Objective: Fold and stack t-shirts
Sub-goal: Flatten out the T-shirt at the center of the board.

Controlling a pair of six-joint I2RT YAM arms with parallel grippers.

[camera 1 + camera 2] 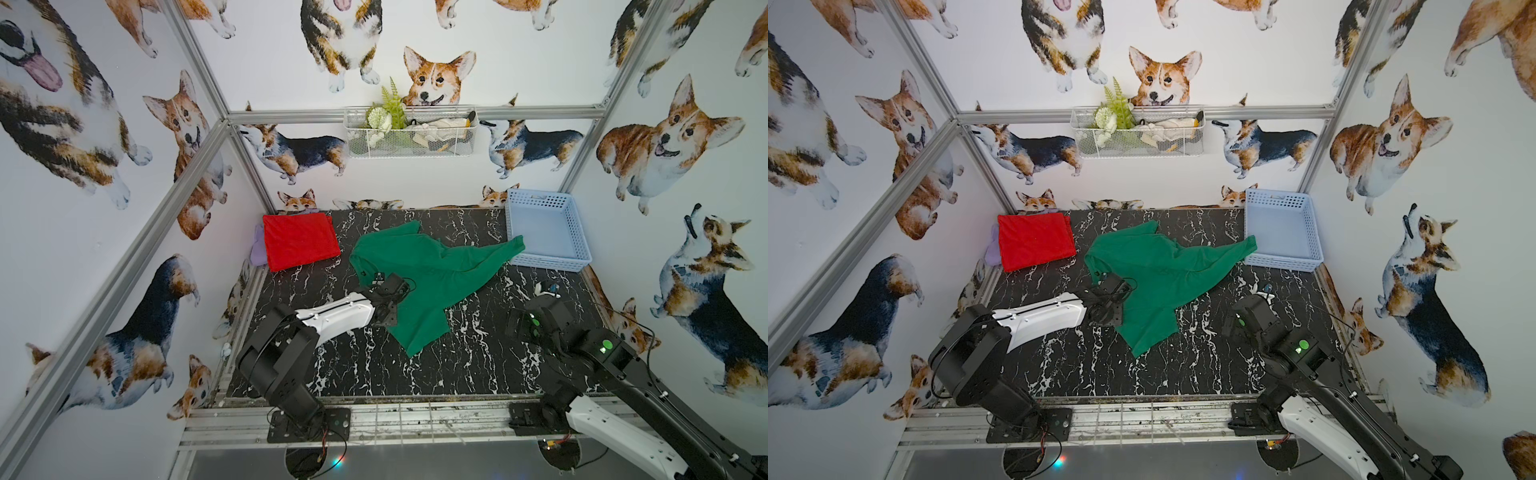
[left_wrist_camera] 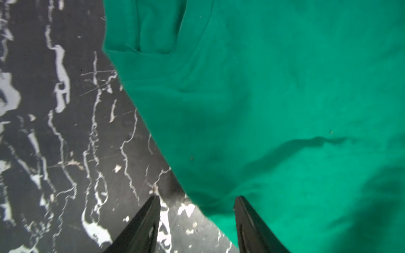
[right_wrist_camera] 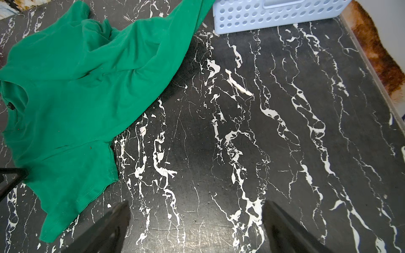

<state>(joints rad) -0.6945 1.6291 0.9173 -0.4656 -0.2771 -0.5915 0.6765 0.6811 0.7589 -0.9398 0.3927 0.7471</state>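
Observation:
A green t-shirt (image 1: pixel 424 270) (image 1: pixel 1158 270) lies spread and rumpled in the middle of the black marble table, one end reaching the basket. A red t-shirt (image 1: pixel 299 241) (image 1: pixel 1034 241) lies folded flat at the far left corner. My left gripper (image 1: pixel 388 318) (image 1: pixel 1108 316) (image 2: pixel 197 201) is open at the green t-shirt's (image 2: pixel 263 109) left edge, and that edge runs between its fingers. My right gripper (image 1: pixel 544 289) (image 1: pixel 1262 291) (image 3: pixel 197 206) is open over bare table to the right of the green t-shirt (image 3: pixel 76 87), holding nothing.
A pale blue perforated basket (image 1: pixel 544 262) (image 1: pixel 1279 264) (image 3: pixel 274 15) stands at the far right corner. A purple cloth (image 1: pixel 258 249) peeks out beside the red t-shirt. A white wire basket (image 1: pixel 411 133) hangs on the back wall. Walls enclose the table on three sides.

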